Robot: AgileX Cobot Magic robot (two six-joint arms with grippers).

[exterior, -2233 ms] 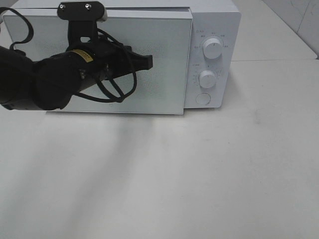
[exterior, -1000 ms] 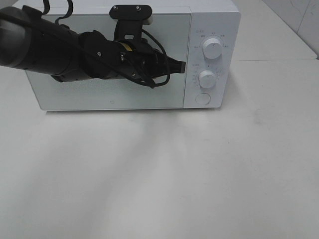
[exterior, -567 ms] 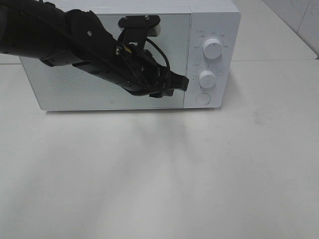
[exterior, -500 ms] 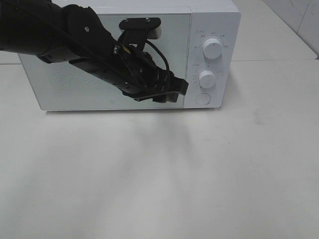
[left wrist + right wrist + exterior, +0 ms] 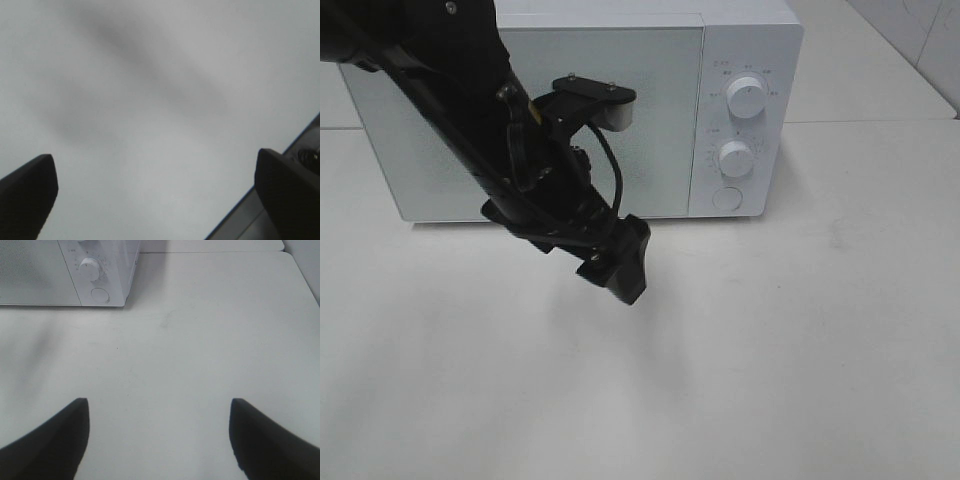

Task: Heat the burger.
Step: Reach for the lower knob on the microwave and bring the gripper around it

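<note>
White microwave [image 5: 772, 40], burger: the door [image 5: 665, 90] is shut and opaque; the burger shows in no view, so its place cannot be told.
Left gripper [image 5: 618, 268]: partly masked by its own arm from above; the wrist view shows its fingers [image 5: 27, 192] spread wide, nothing between, over the blurred table [image 5: 820, 350].
Right gripper [image 5: 157, 440]: seen only in its wrist view, cut off at the frame edge, spread, empty.
Change: the door, ajar before, is now flush; the left gripper has dropped from the door edge to above the table.

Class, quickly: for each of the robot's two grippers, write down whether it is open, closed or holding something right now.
Left gripper: open, holding nothing.
Right gripper: open, holding nothing.
</note>
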